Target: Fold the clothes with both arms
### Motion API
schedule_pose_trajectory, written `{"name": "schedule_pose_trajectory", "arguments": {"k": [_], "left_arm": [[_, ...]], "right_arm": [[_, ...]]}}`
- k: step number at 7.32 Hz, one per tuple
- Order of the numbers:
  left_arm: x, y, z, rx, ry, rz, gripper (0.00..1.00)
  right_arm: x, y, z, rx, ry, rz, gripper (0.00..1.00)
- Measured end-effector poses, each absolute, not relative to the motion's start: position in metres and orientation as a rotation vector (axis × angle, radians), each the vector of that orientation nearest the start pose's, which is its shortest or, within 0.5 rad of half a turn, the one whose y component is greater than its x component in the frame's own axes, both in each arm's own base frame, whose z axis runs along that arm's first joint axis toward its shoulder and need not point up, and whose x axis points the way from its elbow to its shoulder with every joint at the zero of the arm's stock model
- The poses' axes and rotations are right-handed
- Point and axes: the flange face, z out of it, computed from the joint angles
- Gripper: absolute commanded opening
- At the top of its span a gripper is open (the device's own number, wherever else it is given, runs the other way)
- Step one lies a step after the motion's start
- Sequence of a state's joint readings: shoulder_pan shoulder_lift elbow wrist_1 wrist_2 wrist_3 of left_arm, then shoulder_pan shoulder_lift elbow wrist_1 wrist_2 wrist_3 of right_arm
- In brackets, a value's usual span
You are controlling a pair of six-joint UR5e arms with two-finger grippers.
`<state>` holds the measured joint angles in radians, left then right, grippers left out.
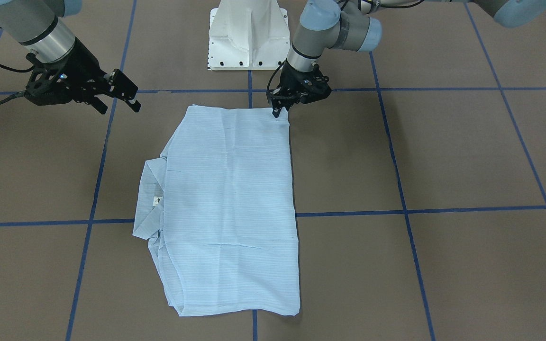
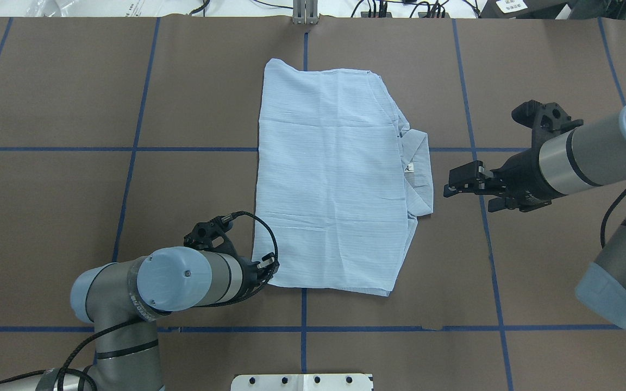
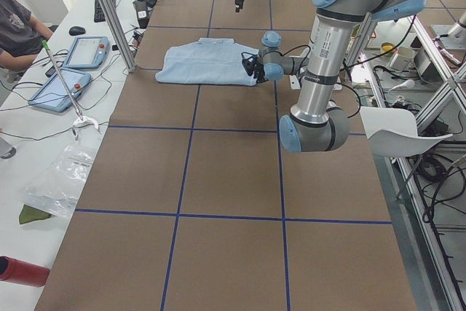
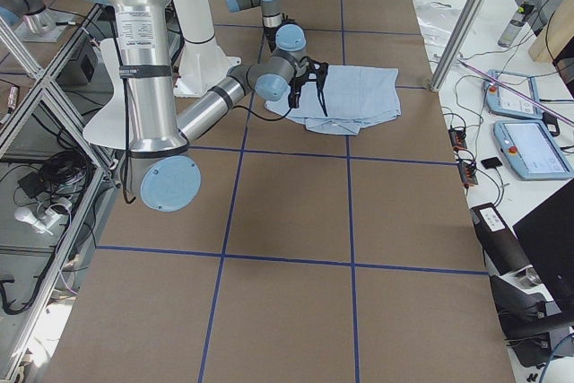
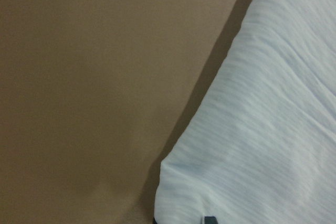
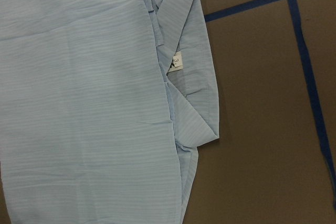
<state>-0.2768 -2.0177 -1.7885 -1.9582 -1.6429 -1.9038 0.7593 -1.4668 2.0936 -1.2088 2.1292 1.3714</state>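
Observation:
The pale blue striped shirt [image 1: 230, 199] lies folded into a flat rectangle in the middle of the brown table [image 2: 329, 184]. Its collar [image 2: 421, 174] and white neck label [image 6: 176, 60] stick out on the robot's right side. My left gripper [image 1: 280, 111] is low at the shirt's near left corner [image 2: 270, 270], fingers close together on the cloth edge; the left wrist view shows that corner [image 5: 262, 129] right at the fingertips. My right gripper [image 1: 119, 102] is open and empty, hovering above the table to the right of the collar [image 2: 450, 187].
The white pedestal base [image 1: 247, 38] stands at the robot's edge of the table. Blue tape lines [image 2: 128, 149] grid the brown surface. Two tablets [image 3: 80, 52], an aluminium post [image 3: 109, 12] and a seated person [image 3: 18, 27] are beyond the far edge.

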Motion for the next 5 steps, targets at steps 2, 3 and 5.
{"name": "schedule_pose_trajectory", "arguments": {"k": [2, 3, 5], "left_arm": [[0.5696, -0.2939, 0.2672, -0.095, 1.054, -0.515, 0.05], [0.5698, -0.2939, 0.267, -0.096, 1.053, -0.517, 0.0], [0.5699, -0.294, 0.2659, -0.099, 1.055, -0.521, 0.0]], "right_arm": [[-0.2983, -0.3942, 0.3207, -0.012, -1.084, 0.23, 1.0], [-0.299, -0.3945, 0.322, -0.013, -1.081, 0.231, 1.0], [-0.3013, -0.3935, 0.3229, -0.015, -1.078, 0.232, 1.0]]}}
